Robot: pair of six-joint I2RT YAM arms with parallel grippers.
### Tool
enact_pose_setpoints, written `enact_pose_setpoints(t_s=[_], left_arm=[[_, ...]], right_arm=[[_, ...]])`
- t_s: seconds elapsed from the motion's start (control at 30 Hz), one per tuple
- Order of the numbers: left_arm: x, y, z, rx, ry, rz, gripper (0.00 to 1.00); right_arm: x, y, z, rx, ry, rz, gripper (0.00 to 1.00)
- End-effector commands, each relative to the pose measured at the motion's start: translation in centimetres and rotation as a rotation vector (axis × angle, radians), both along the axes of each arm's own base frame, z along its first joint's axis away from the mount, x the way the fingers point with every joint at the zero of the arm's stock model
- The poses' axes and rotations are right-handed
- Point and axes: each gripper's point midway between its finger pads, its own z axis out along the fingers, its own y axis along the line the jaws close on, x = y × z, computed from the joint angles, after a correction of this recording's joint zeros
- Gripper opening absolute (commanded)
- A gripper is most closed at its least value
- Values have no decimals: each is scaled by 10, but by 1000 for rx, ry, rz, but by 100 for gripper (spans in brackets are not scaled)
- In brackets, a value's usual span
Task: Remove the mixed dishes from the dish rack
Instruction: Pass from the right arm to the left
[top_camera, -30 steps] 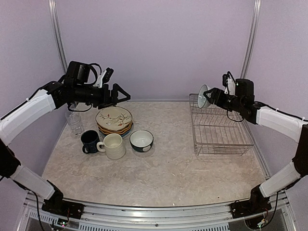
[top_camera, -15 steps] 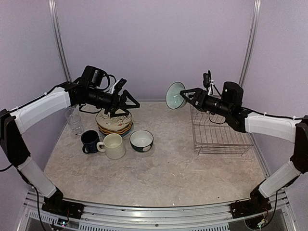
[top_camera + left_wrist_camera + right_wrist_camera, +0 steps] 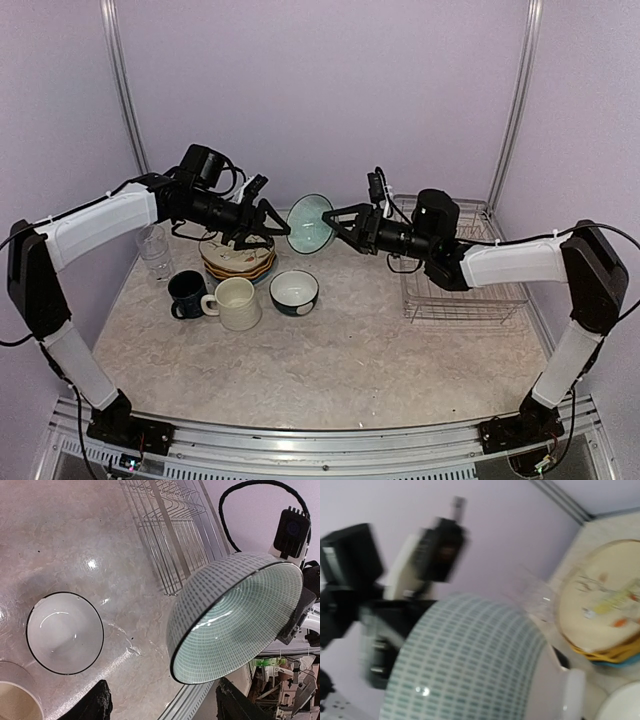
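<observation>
The left gripper [image 3: 272, 224] has its fingers wide apart around the near edge of the pale green bowl [image 3: 310, 223], not yet gripping. The right gripper [image 3: 338, 222] pinches the bowl's rim, in the air left of the dish rack [image 3: 470, 290]. This looks like a handover: the left fingers must close on the rim before the right ones let go.

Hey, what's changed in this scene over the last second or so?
The right end effector, gripping the pale green bowl, carried it left from above the dish rack to mid-table. The left end effector swung right to meet it, jaws open near the rim, not yet holding. The stacked plates, dark mug, cream mug, dark-rimmed bowl and tumbler stayed put.
</observation>
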Motion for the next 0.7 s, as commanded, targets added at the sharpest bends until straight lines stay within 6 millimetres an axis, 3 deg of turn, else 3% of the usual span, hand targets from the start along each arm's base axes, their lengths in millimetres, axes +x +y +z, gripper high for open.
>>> enact_pose_setpoints(t_s=[0.0, 0.23, 0.63, 0.67], left_arm=[[6, -2, -7, 12, 6, 8, 65], [7, 0, -7, 19, -13, 19, 42], [16, 8, -17, 82, -18, 74, 0], [17, 9, -18, 89, -17, 81, 0]], right_arm=[[-17, 16, 48, 163, -89, 83, 0], [-27, 31, 39, 201, -48, 132, 0], [-26, 39, 19, 188, -5, 134, 0], [-26, 38, 16, 179, -2, 128, 0]])
